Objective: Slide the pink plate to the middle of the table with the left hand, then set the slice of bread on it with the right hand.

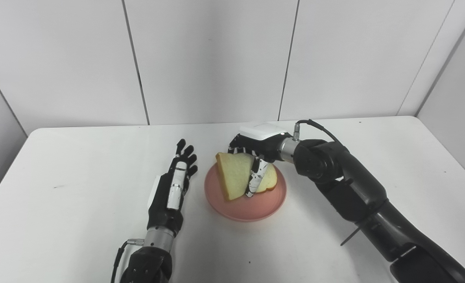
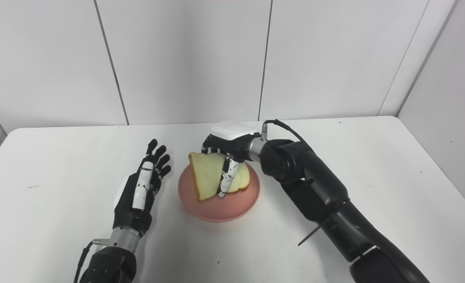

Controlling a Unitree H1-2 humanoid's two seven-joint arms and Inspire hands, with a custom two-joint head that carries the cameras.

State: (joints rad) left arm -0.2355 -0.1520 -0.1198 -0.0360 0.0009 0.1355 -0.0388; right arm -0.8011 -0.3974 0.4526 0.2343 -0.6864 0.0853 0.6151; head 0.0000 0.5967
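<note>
A pink plate [image 1: 256, 206] sits near the middle of the white table. Over it, tilted with its lower edge touching the plate, is a slice of bread [image 1: 234, 175]. My right hand [image 1: 256, 151] reaches in from the right and is shut on the bread, thumb across its front face and fingers behind its top edge. My left hand [image 1: 175, 184] is held on its side above the table just left of the plate, fingers stretched out and apart, holding nothing and not touching the plate.
The white table [image 1: 79, 188] is bounded by white wall panels at the back and sides. The right forearm [image 1: 354, 192] crosses the table's right half low above the surface.
</note>
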